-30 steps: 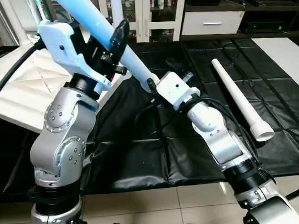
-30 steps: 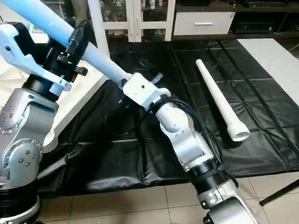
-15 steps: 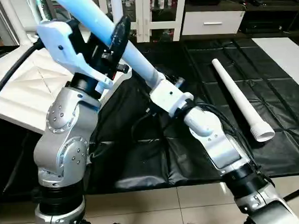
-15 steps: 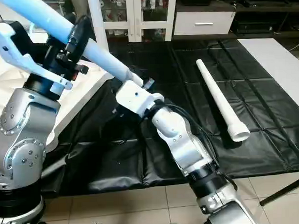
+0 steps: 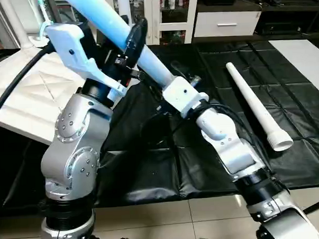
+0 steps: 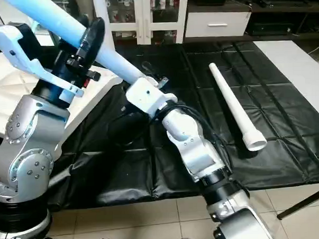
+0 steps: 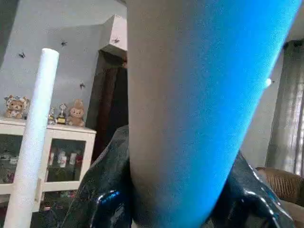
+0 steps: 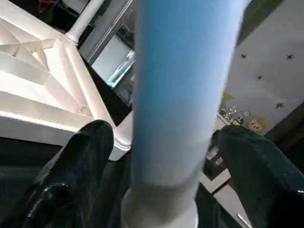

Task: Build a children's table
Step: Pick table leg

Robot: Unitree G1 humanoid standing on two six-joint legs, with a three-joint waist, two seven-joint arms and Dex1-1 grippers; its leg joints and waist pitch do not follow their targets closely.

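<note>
My left gripper (image 5: 125, 39) is shut on a long tapered table leg (image 5: 104, 13), held slanting up to the far left above the black mat. The left wrist view has both black fingers (image 7: 99, 194) pressed against this leg (image 7: 199, 95). My right gripper (image 5: 173, 81) is open around the leg's lower end. In the right wrist view its fingers (image 8: 85, 156) stand apart from the leg (image 8: 175, 95) on both sides. The white table top (image 5: 26, 99) lies ribbed side up at the left. A second leg (image 5: 254, 107) lies loose on the mat at the right.
A black mat (image 5: 214, 164) covers the work surface, with tiled floor at its near edge. A white glass-door cabinet (image 5: 160, 13) and a drawer unit (image 5: 227, 24) stand behind. An upright white leg (image 7: 31, 142) rises near the table top. A white panel (image 5: 305, 55) lies far right.
The left arm has shifted slightly right, carrying the leg with it. The right gripper has barely moved, still open.
</note>
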